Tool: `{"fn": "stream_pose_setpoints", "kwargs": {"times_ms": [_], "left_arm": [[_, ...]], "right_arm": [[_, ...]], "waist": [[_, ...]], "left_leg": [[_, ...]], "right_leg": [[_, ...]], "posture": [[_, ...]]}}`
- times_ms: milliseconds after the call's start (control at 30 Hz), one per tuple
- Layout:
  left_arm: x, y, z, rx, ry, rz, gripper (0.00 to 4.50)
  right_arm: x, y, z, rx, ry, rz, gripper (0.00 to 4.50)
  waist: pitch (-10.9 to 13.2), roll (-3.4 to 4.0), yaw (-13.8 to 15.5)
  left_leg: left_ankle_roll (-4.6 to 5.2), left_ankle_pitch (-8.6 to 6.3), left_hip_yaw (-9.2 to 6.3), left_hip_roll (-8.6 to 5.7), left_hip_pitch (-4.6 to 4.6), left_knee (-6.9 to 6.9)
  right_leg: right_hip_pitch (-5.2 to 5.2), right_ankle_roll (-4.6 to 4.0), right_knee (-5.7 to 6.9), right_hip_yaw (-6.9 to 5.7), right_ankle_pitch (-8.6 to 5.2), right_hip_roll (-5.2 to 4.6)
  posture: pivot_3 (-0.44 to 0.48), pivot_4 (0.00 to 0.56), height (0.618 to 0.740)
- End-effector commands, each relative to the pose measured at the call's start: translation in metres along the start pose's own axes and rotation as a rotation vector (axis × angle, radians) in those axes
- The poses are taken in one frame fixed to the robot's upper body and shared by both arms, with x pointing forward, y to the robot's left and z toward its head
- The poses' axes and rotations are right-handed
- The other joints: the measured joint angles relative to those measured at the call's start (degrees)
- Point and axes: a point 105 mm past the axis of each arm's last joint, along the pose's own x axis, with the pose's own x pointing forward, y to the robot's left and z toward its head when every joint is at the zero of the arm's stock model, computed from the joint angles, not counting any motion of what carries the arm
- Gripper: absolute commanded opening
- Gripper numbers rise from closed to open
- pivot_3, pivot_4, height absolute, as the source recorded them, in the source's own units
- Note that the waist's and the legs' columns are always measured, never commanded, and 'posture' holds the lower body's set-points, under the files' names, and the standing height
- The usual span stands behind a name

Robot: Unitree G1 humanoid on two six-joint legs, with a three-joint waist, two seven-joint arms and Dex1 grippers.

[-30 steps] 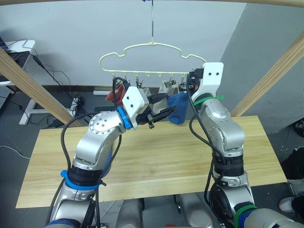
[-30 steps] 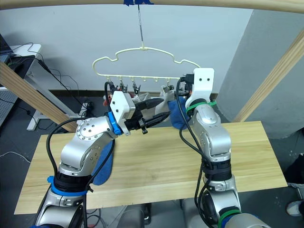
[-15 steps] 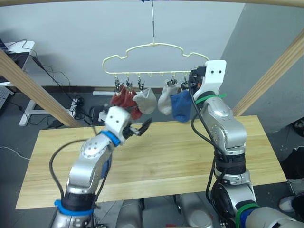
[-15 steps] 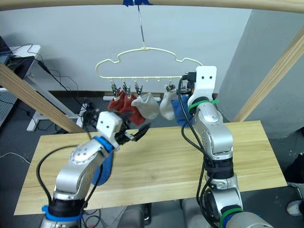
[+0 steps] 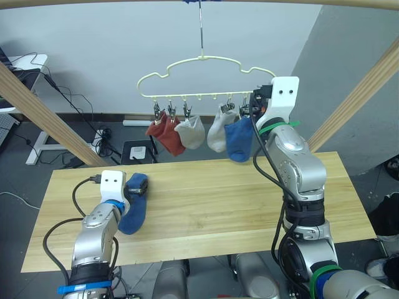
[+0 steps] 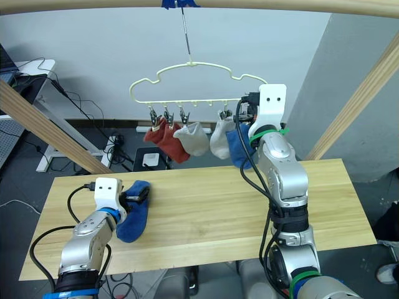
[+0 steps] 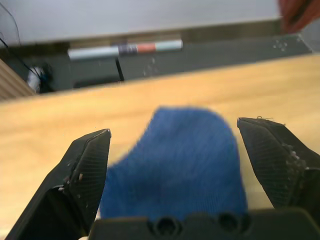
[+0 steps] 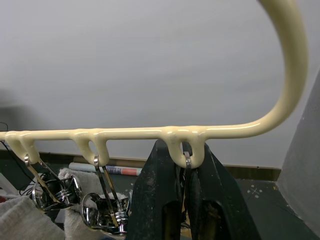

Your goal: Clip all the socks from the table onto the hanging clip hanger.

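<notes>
Five socks hang from the clip hanger (image 5: 202, 78): two rust red socks (image 5: 164, 133) at its left end, two light grey socks (image 5: 191, 131) in the middle, and one hanging blue sock (image 5: 239, 138) at the right end. One more blue sock (image 5: 133, 210) lies on the bench (image 5: 237, 205), toward the left end of the top, at about 7 o'clock from the hanger.

The left pincer (image 7: 180, 165) sits low over that lying sock with its black fingers (image 7: 85, 175) spread wide, one on either side of the blue fabric. In the left wrist view the sock fills the gap between the fingers, and I cannot tell if either finger touches it. In the head views the pincer's white housing lies at the sock's 10 o'clock edge.

The right pincer (image 8: 186, 165) is raised to the hanger's bottom bar at its right end. Its fingers are pressed narrow around the last metal clip (image 8: 186, 161), just under the bar's small loop. The hanging blue sock is directly below this spot, at 6 o'clock from the clip.

The hanger hangs by its metal hook (image 5: 201, 31) from a round wooden pole (image 6: 249, 4) overhead.
</notes>
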Motion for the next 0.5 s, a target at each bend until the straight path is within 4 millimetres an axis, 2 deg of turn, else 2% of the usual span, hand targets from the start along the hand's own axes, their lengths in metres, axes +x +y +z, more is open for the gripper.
{"fn": "stream_pose_setpoints", "kwargs": {"times_ms": [33, 267, 300, 400, 500], "left_arm": [[0.001, 0.006, -0.004, 0.038, 0.024, 0.023, 4.49], [0.0, -0.001, -0.023, 0.055, 0.113, -0.013, 4.49], [-0.001, -0.002, -0.025, 0.063, 0.123, -0.021, 4.11], [-0.001, -0.004, -0.027, 0.086, 0.137, -0.033, 3.42], [-0.002, -0.004, -0.03, 0.097, 0.149, -0.033, 2.95]], "right_arm": [[-0.001, 0.007, 0.017, -0.003, -0.059, 0.027, 0.0], [-0.001, 0.008, 0.017, -0.001, -0.059, 0.03, 0.0], [-0.001, 0.008, 0.017, 0.0, -0.059, 0.031, 0.0], [-0.001, 0.008, 0.017, 0.002, -0.059, 0.031, 0.0], [-0.001, 0.008, 0.016, 0.003, -0.059, 0.031, 0.0]], "waist": [[0.0, 0.0, -0.1], [0.0, 0.01, -0.1], [0.0, 0.02, -0.1], [0.0, 0.03, -0.1], [0.0, 0.03, -0.1]], "left_leg": [[0.0, 0.0, 0.01, 0.0, 0.0, 0.0], [0.0, 0.0, 0.02, 0.0, 0.02, 0.0], [0.0, 0.0, 0.02, 0.0, 0.04, 0.0], [0.0, 0.0, 0.02, 0.01, 0.06, -0.01], [0.0, 0.0, 0.03, 0.01, 0.07, -0.01]], "right_leg": [[0.0, 0.0, 0.0, 0.02, 0.0, -0.01], [-0.01, 0.0, 0.04, 0.04, 0.0, -0.02], [-0.01, 0.0, 0.06, 0.05, 0.0, -0.02], [-0.01, 0.0, 0.07, 0.06, 0.0, -0.02], [-0.01, 0.0, 0.08, 0.07, 0.0, -0.02]], "posture": [[-0.169, 0.263, 0.74], [-0.17, 0.261, 0.74], [-0.17, 0.261, 0.74], [-0.17, 0.261, 0.74], [-0.17, 0.261, 0.74]]}}
